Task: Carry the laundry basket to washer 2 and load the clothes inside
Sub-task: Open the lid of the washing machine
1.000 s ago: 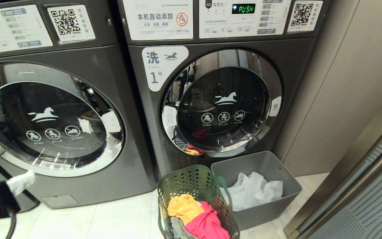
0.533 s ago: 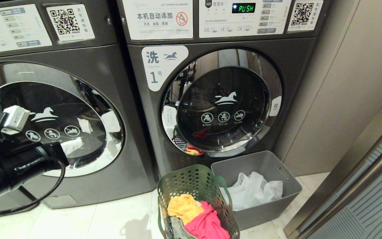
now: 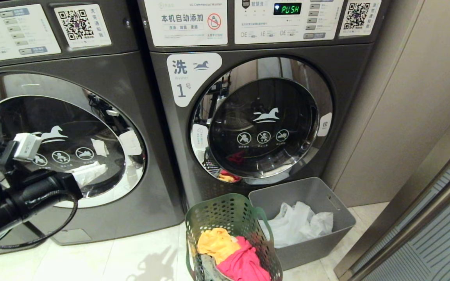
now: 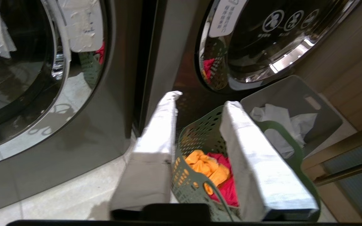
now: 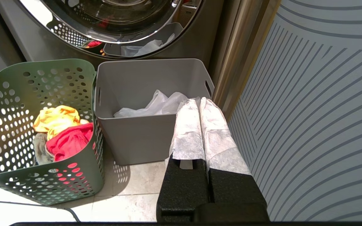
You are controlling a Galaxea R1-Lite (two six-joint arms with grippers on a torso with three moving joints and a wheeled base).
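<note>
From the head camera, I see two dark grey front-loading washing machines side by side. The one on the right carries a white label with a "1"; the one on the left shows no number that I can read, so I cannot confirm it as washer 2. Both round chrome-rimmed glass doors are shut. On the pale tiled floor before machine 1 stands the tall dark green perforated plastic laundry basket, upright, holding the soft clothes, bright yellow beside pinkish-red. Just beside it, to the right, is a grey solid-walled plastic bin with white plastic bags inside. My left arm reaches in at the left edge, in front of the left machine's door; its fingers are visible here

Left wrist camera: left gripper hangs in the air, its white-wrapped fingers parted to a moderate gap with nothing between them. Beyond them sits the basket, clear of the fingers, yellow and red cloth showing inside

Right wrist camera: right gripper is in the air, in front of the grey bin, white-wrapped fingers pressed together and empty. Basket stands just beside the bin; a grey-olive garment shows under the yellow and red
</note>
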